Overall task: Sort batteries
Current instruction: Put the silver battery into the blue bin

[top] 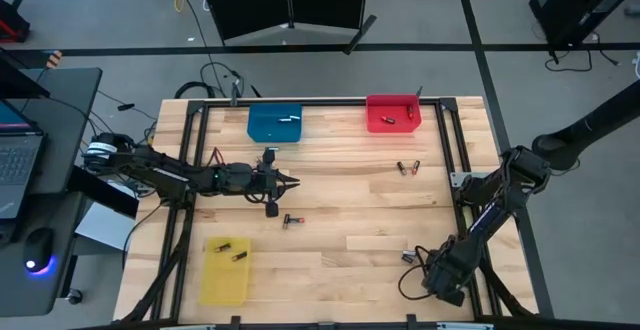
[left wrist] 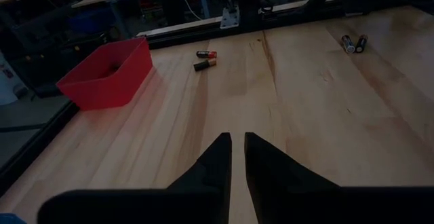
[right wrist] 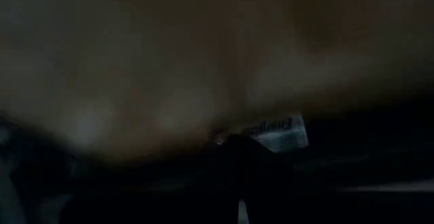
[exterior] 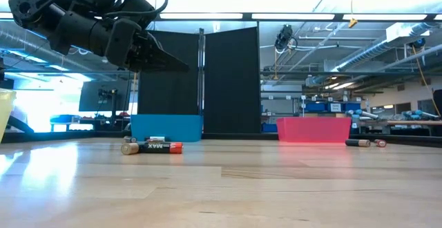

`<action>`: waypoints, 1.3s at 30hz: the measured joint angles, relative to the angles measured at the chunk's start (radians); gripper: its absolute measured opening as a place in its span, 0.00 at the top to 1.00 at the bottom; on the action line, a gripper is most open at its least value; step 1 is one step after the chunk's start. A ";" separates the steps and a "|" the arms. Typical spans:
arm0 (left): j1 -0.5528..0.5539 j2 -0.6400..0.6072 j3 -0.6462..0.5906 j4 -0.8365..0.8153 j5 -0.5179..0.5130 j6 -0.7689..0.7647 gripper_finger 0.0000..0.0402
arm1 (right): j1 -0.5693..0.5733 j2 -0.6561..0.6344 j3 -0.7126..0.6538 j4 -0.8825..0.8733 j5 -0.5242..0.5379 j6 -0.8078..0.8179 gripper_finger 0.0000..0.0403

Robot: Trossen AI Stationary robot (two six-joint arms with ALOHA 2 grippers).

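Beside a silver-grey battery (right wrist: 279,133) at the bench's (top: 350,210) near right corner, my right fingers (top: 418,258) are closed low against the wood, and the label of the cell shows just past them; whether it is truly clamped I cannot tell for sure. I judge this cell is next to go to a bin.

Measured from the red bin (top: 392,113): one cell lies inside it, a pair of batteries (top: 407,168) lies just in front, a black-and-red battery (top: 291,220) lies farther off toward the bench's middle. The blue bin (top: 274,123) and yellow bin (top: 224,268) already hold cells, so sorting is partway. My left fingers (top: 288,181) hover nearly together, empty, above the middle, waiting.

Pale plank wood; workshop behind.
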 joint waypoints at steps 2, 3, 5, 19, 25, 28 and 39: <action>0.000 0.000 0.000 0.000 0.000 0.000 0.88 | -0.011 0.004 0.003 -0.032 0.071 -0.014 0.97; 0.000 0.000 0.000 0.000 0.000 0.000 0.88 | -0.017 0.003 0.009 -0.054 0.090 -0.017 0.97; 0.000 0.000 0.000 0.002 0.000 0.000 0.88 | -0.033 -0.002 0.022 -0.074 0.119 -0.027 0.98; 0.000 0.000 0.000 0.004 -0.010 0.004 0.88 | -0.077 -0.037 0.083 -0.253 0.103 -0.035 0.96; 0.000 0.000 0.000 -0.006 -0.010 0.005 0.88 | -0.051 -0.037 0.035 -0.206 0.095 -0.044 0.97; 0.000 0.000 0.000 -0.022 -0.010 0.005 0.88 | -0.037 -0.037 0.029 -0.202 0.074 -0.070 0.97; 0.000 0.000 0.000 -0.026 -0.025 0.006 0.88 | -0.013 -0.042 -0.027 -0.121 0.041 -0.097 0.97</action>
